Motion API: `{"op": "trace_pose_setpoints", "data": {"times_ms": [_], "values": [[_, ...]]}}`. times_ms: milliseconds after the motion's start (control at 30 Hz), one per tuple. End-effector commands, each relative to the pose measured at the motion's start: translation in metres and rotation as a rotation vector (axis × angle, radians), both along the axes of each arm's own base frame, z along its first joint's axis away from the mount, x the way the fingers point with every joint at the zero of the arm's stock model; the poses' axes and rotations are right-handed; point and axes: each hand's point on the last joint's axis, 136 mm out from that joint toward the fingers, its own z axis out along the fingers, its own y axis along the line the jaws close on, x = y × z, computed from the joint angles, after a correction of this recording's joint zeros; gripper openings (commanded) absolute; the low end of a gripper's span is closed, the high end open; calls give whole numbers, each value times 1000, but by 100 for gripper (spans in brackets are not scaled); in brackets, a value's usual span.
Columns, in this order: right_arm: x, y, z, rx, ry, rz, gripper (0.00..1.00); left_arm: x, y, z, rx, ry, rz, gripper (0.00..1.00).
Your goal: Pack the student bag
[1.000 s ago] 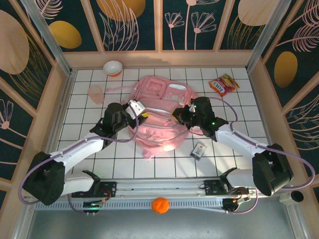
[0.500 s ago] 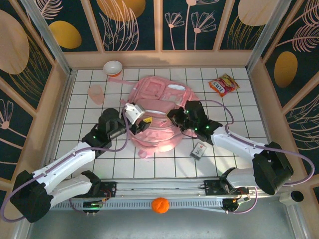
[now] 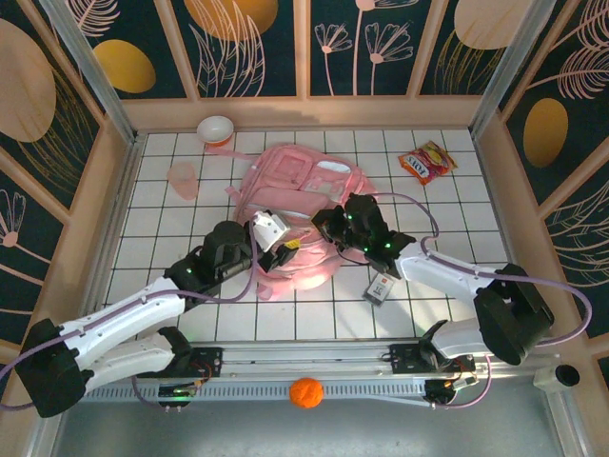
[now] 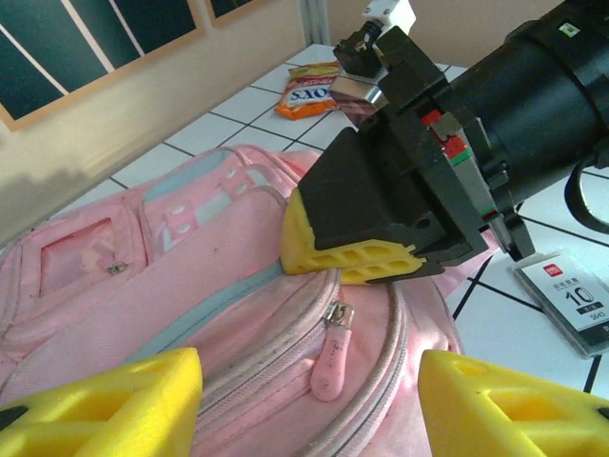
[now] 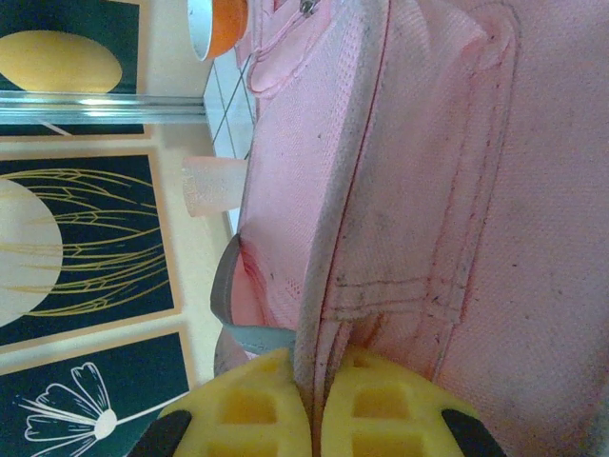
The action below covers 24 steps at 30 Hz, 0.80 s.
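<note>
Beside the student bag point(image 4: 95, 286), card point(image 4: 571, 300) ("10")

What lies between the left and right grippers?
Left wrist view: a zipper pull on the student bag lies between left gripper and right gripper.

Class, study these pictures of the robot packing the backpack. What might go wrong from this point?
1. The right gripper is shut on only a thin trim of the backpack; the soft fabric may slip free if pulled.
2. The left gripper hangs open over the small zipper pull, close to the right gripper, so it might miss the pull or bump it.
3. The small box lies beside the right arm and may get knocked.
</note>
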Motion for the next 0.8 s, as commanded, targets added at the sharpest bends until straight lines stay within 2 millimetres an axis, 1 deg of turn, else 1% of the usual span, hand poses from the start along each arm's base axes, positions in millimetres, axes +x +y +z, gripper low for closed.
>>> {"op": "trace_pose_setpoints", "data": {"times_ms": [0,100,233,300,367,433,533,633,767], "values": [[8,17,46,108,-119,17,0,6,8,-5,-11,14,109,62],[7,18,46,106,-119,12,0,1,5,-10,-12,12,110,62],[7,20,46,113,-118,17,0,-8,-3,-17,-13,12,59,62],[6,21,46,114,-117,22,0,-9,-6,-21,-17,23,56,62],[5,22,46,115,-118,26,0,-6,-5,-26,-13,32,80,62],[4,22,47,116,-119,24,0,2,-1,-27,-23,34,136,62],[2,22,47,114,-119,23,0,10,-3,-29,-49,52,177,62],[2,21,48,112,-122,25,0,16,-10,-32,-85,105,208,62],[-1,24,50,113,-124,38,0,21,-21,-42,-110,175,220,62]]}}
